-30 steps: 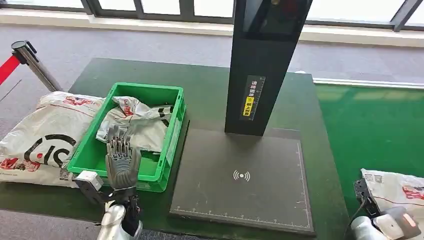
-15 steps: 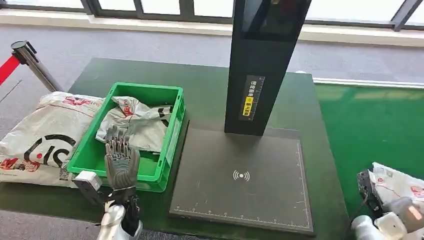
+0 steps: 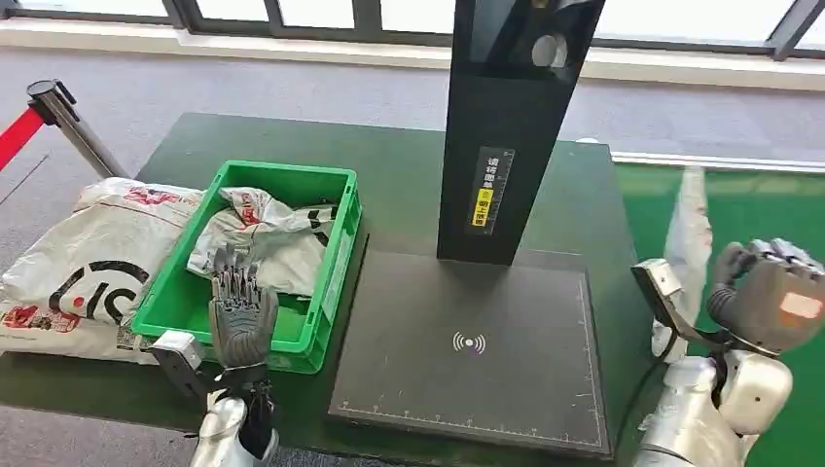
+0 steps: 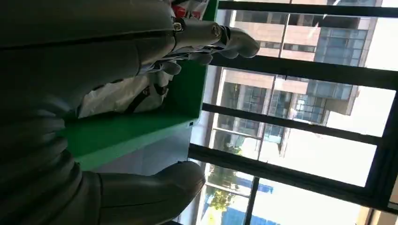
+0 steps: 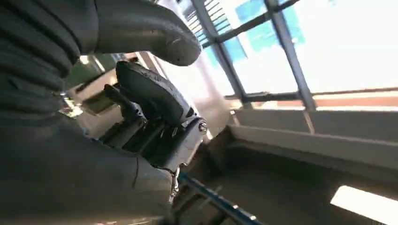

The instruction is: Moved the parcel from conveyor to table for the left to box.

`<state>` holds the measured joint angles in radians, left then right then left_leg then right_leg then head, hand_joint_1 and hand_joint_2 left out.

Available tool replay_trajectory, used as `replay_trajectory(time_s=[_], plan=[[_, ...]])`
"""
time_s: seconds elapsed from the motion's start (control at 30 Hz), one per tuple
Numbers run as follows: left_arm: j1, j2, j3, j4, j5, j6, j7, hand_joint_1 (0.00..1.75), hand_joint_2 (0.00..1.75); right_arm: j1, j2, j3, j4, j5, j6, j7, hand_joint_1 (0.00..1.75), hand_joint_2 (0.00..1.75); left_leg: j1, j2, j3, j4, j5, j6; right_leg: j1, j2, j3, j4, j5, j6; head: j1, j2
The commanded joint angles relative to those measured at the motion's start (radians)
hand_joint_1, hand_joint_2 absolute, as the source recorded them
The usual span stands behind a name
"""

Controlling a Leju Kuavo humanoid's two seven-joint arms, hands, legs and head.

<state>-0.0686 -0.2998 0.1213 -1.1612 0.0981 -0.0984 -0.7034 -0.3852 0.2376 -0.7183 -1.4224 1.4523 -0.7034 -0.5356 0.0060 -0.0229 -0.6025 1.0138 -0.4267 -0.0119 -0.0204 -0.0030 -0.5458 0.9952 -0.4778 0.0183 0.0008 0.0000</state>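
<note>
**Right arm lifting parcel off conveyor, not yet over table**

Since a second ago the right hand (image 3: 769,297) has come up from low at the right edge to about mid-height beside the table (image 3: 409,180), and the parcel (image 3: 687,233) has come up with it. It lay flat on the green conveyor (image 3: 739,224) then; now it hangs upright as a narrow white strip against the table's right edge. Left hand (image 3: 238,311) is unchanged: fingers straight and apart, holding nothing, hovering over the near wall of the green crate (image 3: 336,258).

Grip on the parcel: I judge the right hand is carrying it, since bag and hand rose together, but the head view has the back of the hand towards the camera and the contact is hidden. The right wrist view shows the fingers curled in, with no bag material clearly visible. Treat the grip as unconfirmed.

Doing the step well:
- Carry left over the black scanner pad (image 3: 472,341) and keep the hanging bag clear of the black scanner post (image 3: 511,126).
- Put it down flat, near the crate, within left-hand reach.
- Bag is limp, so lift enough that the tail doesn't drag on the table edge.

View differences: the left wrist view shows a white bag already in the crate right under the left fingers (image 4: 234,40), closer than the head view suggests. The head view alone gives the table layout and another bag (image 3: 83,258) left of the crate.
</note>
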Motion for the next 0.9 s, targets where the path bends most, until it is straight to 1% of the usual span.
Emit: replay_trajectory(time_s=[0.03,0.1,0.13,0.17,0.2,0.23,0.27,0.3,0.33,0.37,0.43,0.47,0.5,0.53,0.57,0.6,0.63,0.67,0.7,0.73,0.77,0.8,0.83,0.9], plan=[[-0.007,0.001,-0.032,0.042,0.097,0.058,0.005,0.00,1.75,-0.056,0.112,-0.143,-0.057,-0.072,0.005,-0.118,1.75,1.75,-0.001,0.005,0.001,-0.001,0.000,0.000,0.000,0.003,-0.001,-0.001,0.001,-0.001,0.000,0.000],[-0.027,-0.030,0.032,0.063,0.045,0.024,0.005,0.00,1.75,-0.075,0.112,-0.168,0.002,-0.109,0.005,-0.161,1.75,1.75,0.000,0.008,0.001,-0.003,0.000,-0.001,0.000,0.006,-0.001,-0.003,0.003,-0.002,0.000,0.000],[-0.027,-0.033,0.038,0.063,0.039,0.021,0.005,0.00,1.75,-0.065,0.112,-0.133,0.078,-0.162,0.005,-0.163,1.75,1.75,0.000,0.006,0.001,-0.001,0.000,-0.001,0.000,0.005,-0.001,-0.001,0.001,-0.001,0.000,0.000],[-0.027,-0.033,0.038,0.063,0.039,0.021,0.005,0.00,1.75,-0.065,0.112,-0.133,0.078,-0.162,0.005,-0.163,1.75,1.75,0.000,0.009,0.002,-0.002,0.000,-0.001,0.001,0.007,-0.001,-0.003,0.003,-0.002,-0.001,0.000],[-0.030,-0.036,0.055,0.063,0.031,0.009,0.005,0.00,1.75,-0.064,0.112,-0.082,0.174,-0.189,0.005,-0.163,1.75,1.75,0.000,0.009,0.002,-0.002,0.000,-0.001,0.001,0.008,0.000,-0.002,0.002,-0.002,0.000,0.000],[-0.030,-0.036,0.055,0.063,0.031,0.009,0.005,0.00,1.75,-0.064,0.112,-0.082,0.174,-0.189,0.005,-0.163,1.75,1.75,0.000,0.008,0.001,-0.002,0.000,-0.001,0.001,0.006,0.000,-0.002,0.003,-0.002,0.000,0.000],[-0.025,-0.040,0.078,0.054,0.019,-0.014,0.005,0.00,1.75,-0.051,0.050,0.094,0.408,-0.233,0.020,-0.127,1.75,1.75,0.001,0.012,0.002,-0.003,0.000,-0.001,0.001,0.010,-0.001,-0.004,0.004,-0.002,0.000,0.000],[-0.024,-0.039,0.085,0.055,0.012,-0.029,0.005,0.00,1.75,-0.034,0.040,0.177,0.445,-0.245,0.131,-0.115,1.75,1.75,0.001,0.012,0.004,-0.002,-0.001,-0.001,0.001,0.011,0.000,-0.003,0.004,-0.002,0.000,0.000],[-0.029,-0.039,0.090,0.060,0.009,-0.035,0.005,0.00,1.75,-0.024,0.033,0.214,0.440,-0.252,0.165,-0.099,1.75,1.75,0.001,0.017,0.004,-0.004,0.000,-0.001,0.002,0.015,0.000,-0.005,0.006,-0.002,0.000,0.000],[-0.033,-0.041,0.099,0.066,-0.002,-0.050,0.005,0.00,1.75,0.014,0.032,0.314,0.420,-0.255,0.223,-0.059,1.75,1.75,0.001,0.017,0.004,-0.005,0.000,-0.001,0.002,0.016,0.001,-0.005,0.006,-0.003,0.000,0.000],[-0.036,-0.040,0.098,0.069,-0.004,-0.052,0.005,0.00,1.75,0.027,0.049,0.331,0.418,-0.255,0.218,-0.055,1.75,1.75,0.000,0.015,0.003,-0.003,0.000,-0.001,0.001,0.013,0.000,-0.002,0.005,-0.003,0.000,0.000],[-0.041,-0.046,0.104,0.074,-0.012,-0.056,0.005,0.00,1.75,0.063,0.030,0.409,0.387,-0.287,0.276,-0.025,1.75,1.75,0.000,0.012,0.002,-0.002,0.000,-0.001,0.001,0.011,0.000,-0.001,0.003,-0.002,0.000,0.000],[-0.041,-0.046,0.104,0.074,-0.012,-0.056,0.005,0.00,1.75,0.063,0.030,0.409,0.387,-0.287,0.276,-0.025,1.75,1.75,0.000,0.011,0.002,-0.003,0.000,-0.001,0.001,0.009,0.000,-0.001,0.003,-0.003,0.000,0.000],[-0.042,-0.049,0.106,0.074,-0.016,-0.057,0.005,0.00,1.75,0.084,0.006,0.464,0.369,-0.285,0.241,0.045,0.82,1.75,0.000,0.008,0.003,-0.002,0.000,-0.001,0.001,0.006,0.001,-0.001,0.002,-0.002,-0.001,0.000],[-0.042,-0.049,0.105,0.076,-0.014,-0.054,0.005,0.00,1.75,0.081,-0.005,0.463,0.376,-0.285,0.220,0.088,0.00,1.75,0.001,0.007,0.002,-0.003,0.000,-0.001,0.002,0.005,0.000,-0.001,0.002,-0.002,0.000,0.000],[-0.042,-0.049,0.102,0.076,-0.012,-0.052,0.005,0.00,1.75,0.073,-0.019,0.464,0.392,-0.309,0.216,0.109,0.00,1.75,0.001,0.007,0.002,-0.004,0.001,-0.001,0.002,0.005,0.000,-0.002,0.002,-0.003,-0.001,0.000],[-0.044,-0.049,0.095,0.083,-0.010,-0.048,0.005,0.00,1.75,0.035,-0.066,0.442,0.464,-0.333,0.153,0.190,0.00,1.75,0.001,0.004,0.002,-0.002,0.000,-0.001,0.001,0.004,0.001,-0.001,0.001,-0.002,0.000,0.000],[-0.044,-0.049,0.092,0.083,-0.008,-0.045,0.005,0.00,1.75,0.018,-0.089,0.441,0.503,-0.354,0.142,0.180,0.00,0.00,0.000,0.004,0.002,-0.003,0.001,-0.001,0.001,0.003,0.000,-0.002,0.001,-0.003,0.000,0.000],[-0.049,-0.049,0.081,0.098,-0.005,-0.042,0.005,0.00,1.75,-0.047,-0.137,0.396,0.642,-0.399,0.077,0.219,0.00,0.00,0.000,0.005,0.002,-0.003,0.001,0.000,0.001,0.004,0.000,-0.003,0.002,-0.003,-0.001,0.000],[-0.050,-0.049,0.074,0.098,-0.002,-0.035,0.005,0.00,1.75,-0.076,-0.165,0.386,0.709,-0.430,0.060,0.179,0.00,0.00,0.000,0.005,0.003,-0.003,0.001,-0.001,0.001,0.005,0.000,-0.002,0.002,-0.003,0.000,0.000],[-0.057,-0.049,0.067,0.113,-0.003,-0.036,0.005,0.00,1.75,-0.119,-0.193,0.345,0.805,-0.457,0.044,0.214,0.00,0.00,0.000,0.006,0.002,-0.004,0.002,-0.001,0.001,0.004,0.001,-0.003,0.003,-0.003,-0.001,0.000],[-0.060,-0.049,0.061,0.118,-0.001,-0.032,0.005,0.00,1.75,-0.152,-0.221,0.324,0.888,-0.475,0.022,0.199,0.00,0.00,0.000,0.007,0.002,-0.004,0.002,0.000,0.001,0.005,0.000,-0.004,0.004,-0.003,0.000,0.000],[-0.063,-0.049,0.054,0.126,-0.003,-0.031,0.005,0.00,1.75,-0.184,-0.241,0.286,0.966,-0.517,0.026,0.186,0.00,0.00,0.000,0.004,0.002,-0.003,0.001,-0.001,0.001,0.003,0.001,-0.003,0.002,-0.002,-0.001,0.000],[-0.066,-0.049,0.046,0.137,-0.005,-0.030,0.005,0.00,1.75,-0.198,-0.260,0.251,1.009,-0.535,0.005,0.203,0.00,0.00,0.000,0.004,0.002,-0.002,0.001,-0.001,0.000,0.003,0.001,-0.002,0.002,-0.002,0.000,0.000]])
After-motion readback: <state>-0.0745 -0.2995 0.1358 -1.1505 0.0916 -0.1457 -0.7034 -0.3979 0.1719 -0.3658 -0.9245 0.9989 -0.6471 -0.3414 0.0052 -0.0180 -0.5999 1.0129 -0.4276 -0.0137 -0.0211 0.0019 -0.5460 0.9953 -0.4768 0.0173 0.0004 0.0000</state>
